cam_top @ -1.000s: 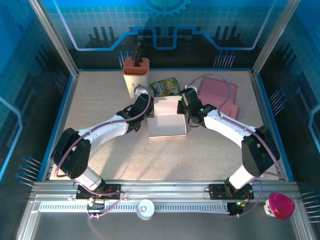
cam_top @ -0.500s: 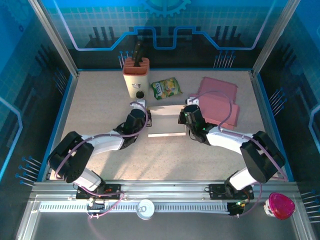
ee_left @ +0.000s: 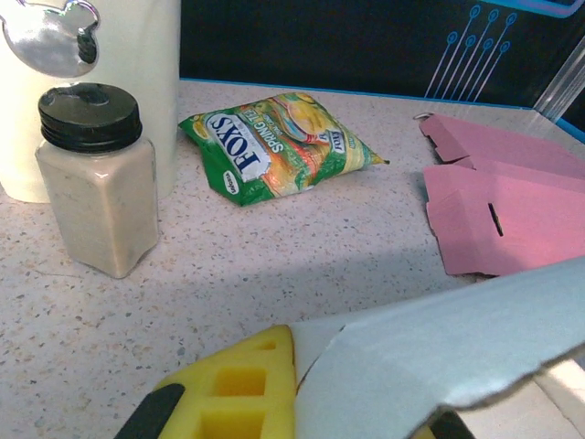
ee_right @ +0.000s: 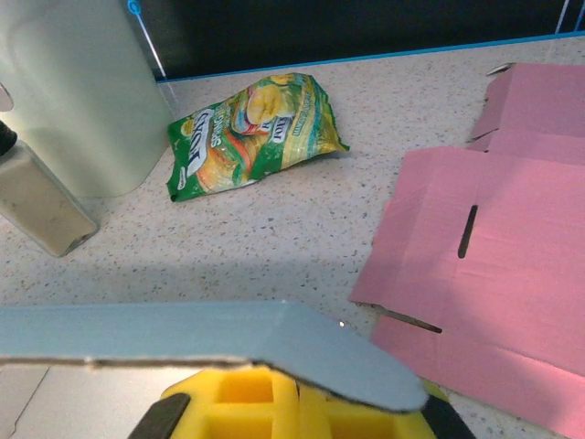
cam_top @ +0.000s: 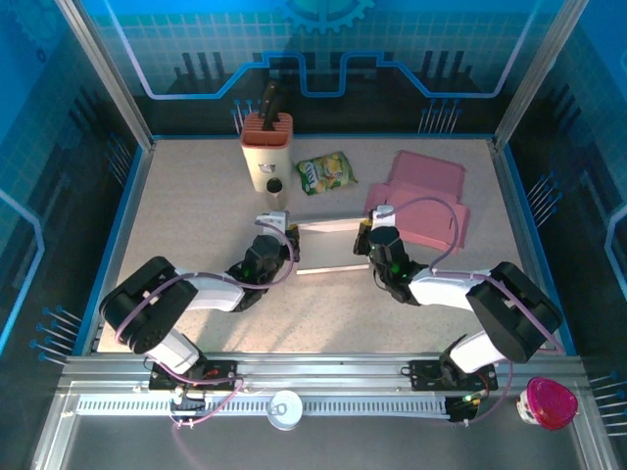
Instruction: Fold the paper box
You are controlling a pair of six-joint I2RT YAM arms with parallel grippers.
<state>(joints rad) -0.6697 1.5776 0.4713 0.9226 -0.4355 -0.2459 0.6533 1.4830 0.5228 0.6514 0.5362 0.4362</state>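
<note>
The white paper box (cam_top: 328, 226) hangs between both grippers at mid-table. From above it shows as a thin far strip and a thin near strip (cam_top: 326, 268). My left gripper (cam_top: 283, 234) is shut on its left end. In the left wrist view a pale flap of the paper box (ee_left: 439, 352) runs out from beside the yellow finger pad (ee_left: 228, 393). My right gripper (cam_top: 371, 235) is shut on the right end. There the sheet of the box (ee_right: 228, 334) lies over the closed yellow pads (ee_right: 274, 407).
A knife block (cam_top: 266, 145) stands at the back, with a spice jar (cam_top: 274, 188) in front of it and a green snack bag (cam_top: 325, 171) to its right. A flat pink carton (cam_top: 427, 196) lies just right of the right gripper.
Both arms have drawn back and dropped lower, still holding the box. Its broad white panel, seen face-up a second ago, now shows as thin strips. The jar behind is uncovered.
</note>
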